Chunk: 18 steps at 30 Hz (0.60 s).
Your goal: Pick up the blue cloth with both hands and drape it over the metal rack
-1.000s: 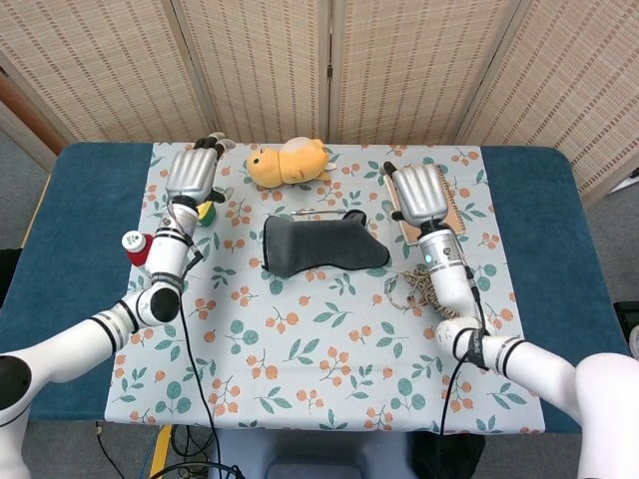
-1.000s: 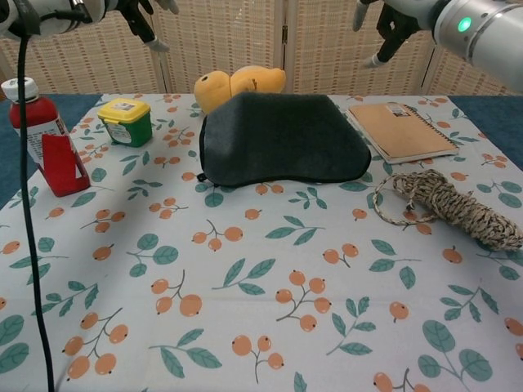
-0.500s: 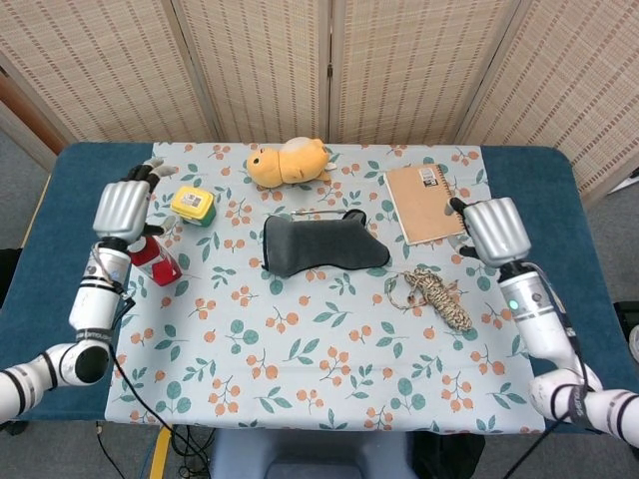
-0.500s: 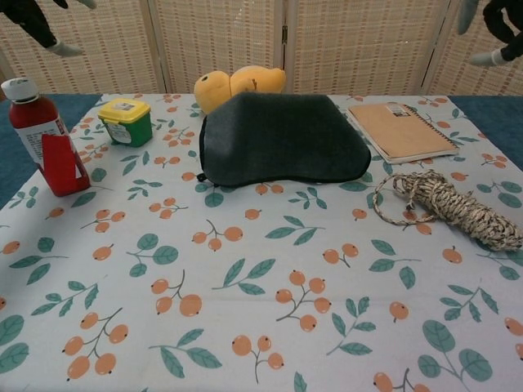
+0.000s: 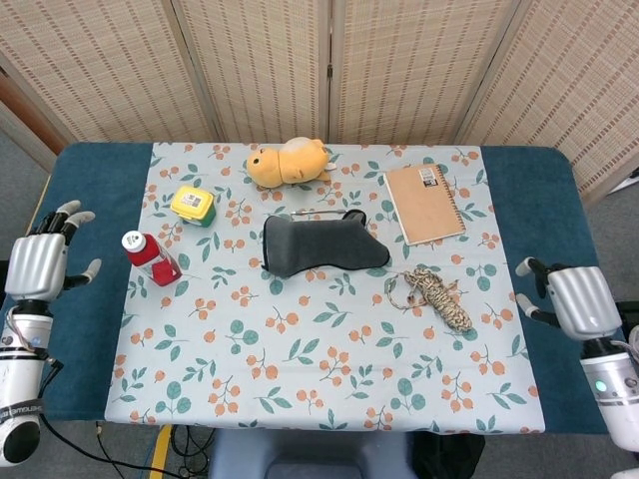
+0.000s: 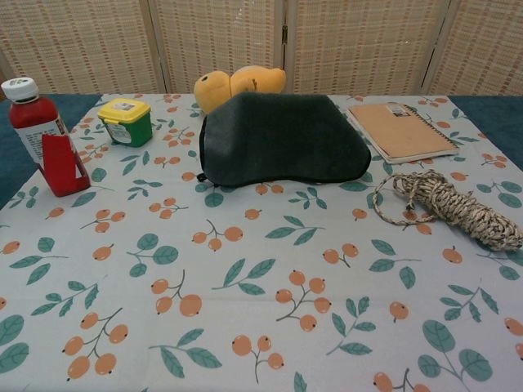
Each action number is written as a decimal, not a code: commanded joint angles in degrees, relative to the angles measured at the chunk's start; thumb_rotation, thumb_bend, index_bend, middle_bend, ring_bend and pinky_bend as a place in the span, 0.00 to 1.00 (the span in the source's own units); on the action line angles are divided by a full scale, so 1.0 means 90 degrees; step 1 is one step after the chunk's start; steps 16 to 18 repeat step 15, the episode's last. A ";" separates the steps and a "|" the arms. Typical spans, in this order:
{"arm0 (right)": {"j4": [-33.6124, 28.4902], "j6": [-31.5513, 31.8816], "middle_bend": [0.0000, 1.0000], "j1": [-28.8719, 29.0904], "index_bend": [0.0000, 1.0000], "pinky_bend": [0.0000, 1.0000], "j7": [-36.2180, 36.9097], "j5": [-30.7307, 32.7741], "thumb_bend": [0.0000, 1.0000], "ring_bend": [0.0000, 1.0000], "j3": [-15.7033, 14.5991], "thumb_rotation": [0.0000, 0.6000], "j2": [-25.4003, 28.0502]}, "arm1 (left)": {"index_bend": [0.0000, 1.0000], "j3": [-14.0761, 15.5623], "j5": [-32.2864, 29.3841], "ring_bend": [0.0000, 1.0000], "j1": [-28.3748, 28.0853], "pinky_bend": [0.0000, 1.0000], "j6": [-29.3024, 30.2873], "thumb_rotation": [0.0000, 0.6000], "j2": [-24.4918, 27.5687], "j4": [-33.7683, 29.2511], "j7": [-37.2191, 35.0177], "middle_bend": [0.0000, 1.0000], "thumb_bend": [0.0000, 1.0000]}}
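The dark blue-grey cloth (image 5: pixel 321 245) lies draped in a hump over the metal rack at the table's middle; in the chest view the cloth (image 6: pixel 282 139) covers the rack fully. Only a thin wire of the rack (image 5: pixel 316 213) shows at the cloth's far edge. My left hand (image 5: pixel 38 265) hangs over the table's left margin, fingers apart and holding nothing. My right hand (image 5: pixel 577 301) is over the table's right margin, far from the cloth, also holding nothing. Neither hand appears in the chest view.
A yellow plush toy (image 5: pixel 290 162) lies behind the cloth. A green jar with a yellow lid (image 5: pixel 193 206) and a red bottle (image 5: pixel 150 257) stand at the left. A notebook (image 5: pixel 424 203) and a coil of rope (image 5: pixel 431 291) lie at the right.
Both hands have drawn away from above the far table, outward and toward me, to the left and right edges. The cloth has not moved.
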 commanded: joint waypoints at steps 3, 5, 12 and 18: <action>0.0092 0.0473 0.68 -0.0628 0.45 0.83 0.0481 -0.0256 0.27 0.64 -0.0320 1.00 0.0093 | 0.25 0.0357 0.0456 0.19 0.0694 0.34 0.0732 1.00 0.0071 -0.0213 -0.0101 0.18 0.26; 0.0108 0.0530 0.68 -0.0746 0.45 0.83 0.0519 -0.0289 0.27 0.64 -0.0365 1.00 0.0104 | 0.25 0.0440 0.0556 0.19 0.0862 0.34 0.0880 1.00 0.0088 -0.0302 -0.0057 0.18 0.26; 0.0117 0.0760 0.68 -0.1126 0.45 0.83 0.0630 -0.0365 0.27 0.64 -0.0420 1.00 0.0061 | 0.26 0.0709 0.1022 0.19 0.1424 0.34 0.1490 1.00 0.0155 -0.0763 0.0385 0.18 0.26; 0.0131 0.0744 0.68 -0.1209 0.45 0.83 0.0620 -0.0381 0.27 0.64 -0.0431 1.00 0.0036 | 0.26 0.0731 0.1126 0.19 0.1583 0.34 0.1622 1.00 0.0153 -0.0890 0.0437 0.18 0.26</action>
